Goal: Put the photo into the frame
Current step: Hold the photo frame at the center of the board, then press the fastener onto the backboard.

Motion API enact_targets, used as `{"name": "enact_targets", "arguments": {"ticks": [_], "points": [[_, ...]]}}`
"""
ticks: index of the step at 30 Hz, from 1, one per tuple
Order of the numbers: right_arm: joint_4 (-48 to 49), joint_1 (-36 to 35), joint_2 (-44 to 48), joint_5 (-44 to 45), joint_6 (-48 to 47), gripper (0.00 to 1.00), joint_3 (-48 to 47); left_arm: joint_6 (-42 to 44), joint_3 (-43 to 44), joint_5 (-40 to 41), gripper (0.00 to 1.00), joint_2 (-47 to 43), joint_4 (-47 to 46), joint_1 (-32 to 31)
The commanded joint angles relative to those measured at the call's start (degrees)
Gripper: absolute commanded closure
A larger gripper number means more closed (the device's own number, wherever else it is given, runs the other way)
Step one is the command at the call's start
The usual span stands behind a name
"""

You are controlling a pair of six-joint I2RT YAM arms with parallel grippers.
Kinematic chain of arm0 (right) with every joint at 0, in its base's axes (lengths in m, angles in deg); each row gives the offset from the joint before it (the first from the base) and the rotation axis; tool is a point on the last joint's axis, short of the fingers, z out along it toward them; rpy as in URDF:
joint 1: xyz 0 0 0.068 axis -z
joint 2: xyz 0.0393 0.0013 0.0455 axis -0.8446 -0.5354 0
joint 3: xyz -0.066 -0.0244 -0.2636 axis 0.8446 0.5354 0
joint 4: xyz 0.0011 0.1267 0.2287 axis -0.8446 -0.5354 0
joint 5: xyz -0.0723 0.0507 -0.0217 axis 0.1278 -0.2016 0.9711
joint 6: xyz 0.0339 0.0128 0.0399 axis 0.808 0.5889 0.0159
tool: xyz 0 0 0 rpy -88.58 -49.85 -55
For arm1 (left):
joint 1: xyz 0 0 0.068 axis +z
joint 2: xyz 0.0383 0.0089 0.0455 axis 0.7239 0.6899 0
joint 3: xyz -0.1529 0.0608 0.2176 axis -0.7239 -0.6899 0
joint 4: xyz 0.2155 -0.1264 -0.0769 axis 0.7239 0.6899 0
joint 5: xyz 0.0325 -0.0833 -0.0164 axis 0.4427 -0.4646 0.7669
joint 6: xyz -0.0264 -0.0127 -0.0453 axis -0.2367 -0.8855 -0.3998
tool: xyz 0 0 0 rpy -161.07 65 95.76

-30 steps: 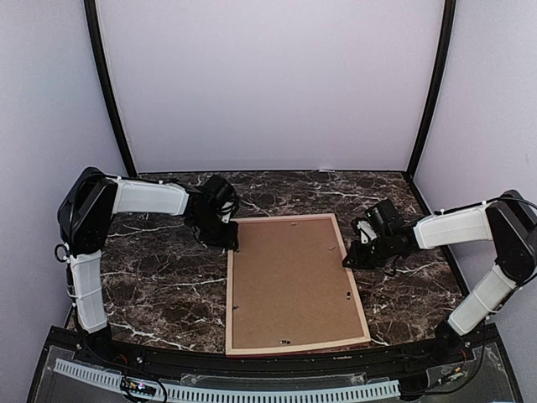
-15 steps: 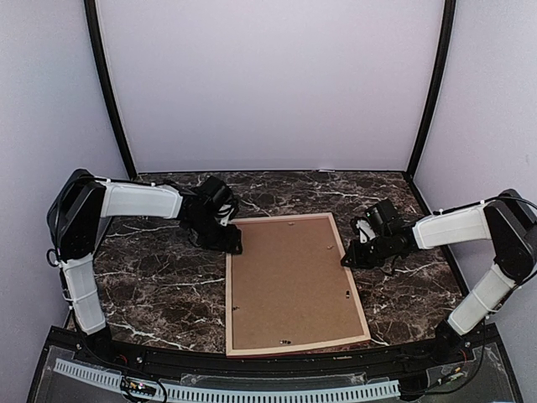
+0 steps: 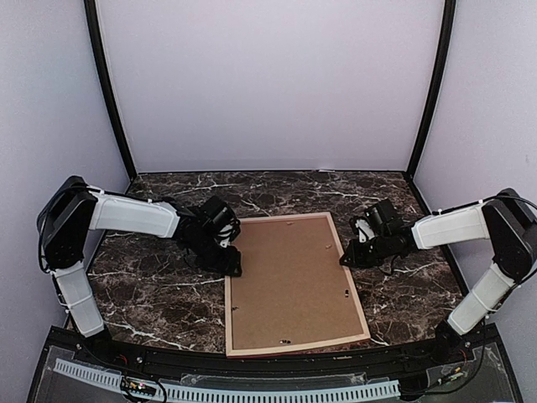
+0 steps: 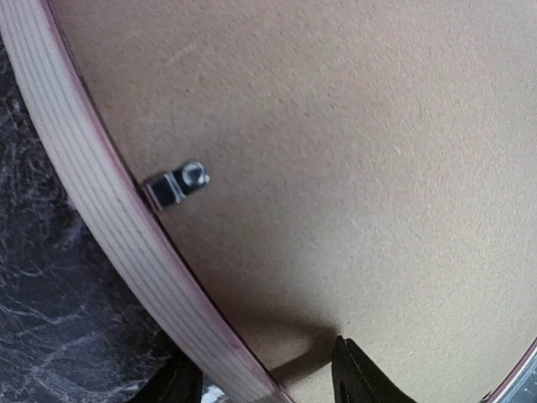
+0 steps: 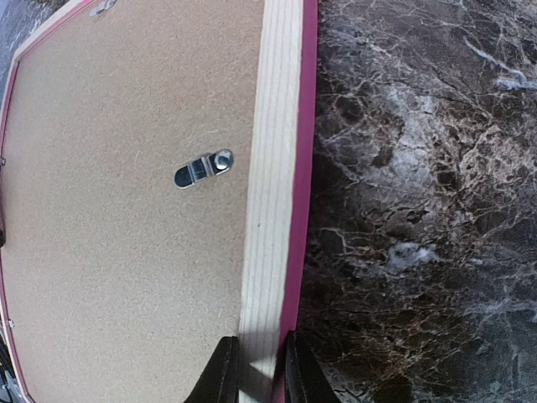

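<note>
Frame (image 3: 298, 344) lies face down on the bench (image 3: 151, 294) between the two grippers, its brown backing board (image 3: 289, 281) facing up. Seen from overhead, the left gripper (image 3: 232, 267) has slid nearer along the frame's left rail, away from the far corner where it sat a second ago. The right gripper (image 3: 344, 260) has barely shifted at the right rail.

Left wrist view: the jaws stand open astride the rail. One finger (image 4: 357, 382) is over the board with a gap to the rail, the other outside over the bench. A metal clip (image 4: 176, 185) sits just ahead.

Right wrist view: the fingers (image 5: 222, 369) pinch the rail from both sides, closed on the frame, with another clip (image 5: 204, 169) ahead on the board side.
</note>
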Motion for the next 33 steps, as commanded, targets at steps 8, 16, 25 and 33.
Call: {"name": "enact_targets", "arguments": {"ticks": [8,16,25,33], "points": [[0.1,-0.6,-0.2,-0.5,0.7,0.76,1.7,-5.5,-3.2,0.3,0.71,-1.5,-1.2,-1.2],[-2.1,-0.6,3.0,0.1,0.5,0.6,1.7,-5.9,-2.6,5.4,0.82,-1.0,1.0,-1.2],[-5.5,-2.8,10.0,1.2,3.1,0.41,5.2,-6.5,-1.6,6.9,0.83,-0.9,1.2,-1.2],[-7.4,-7.5,18.6,3.5,9.6,0.35,11.4,-6.6,-1.4,7.3,0.83,-0.8,1.0,-1.2]]}}
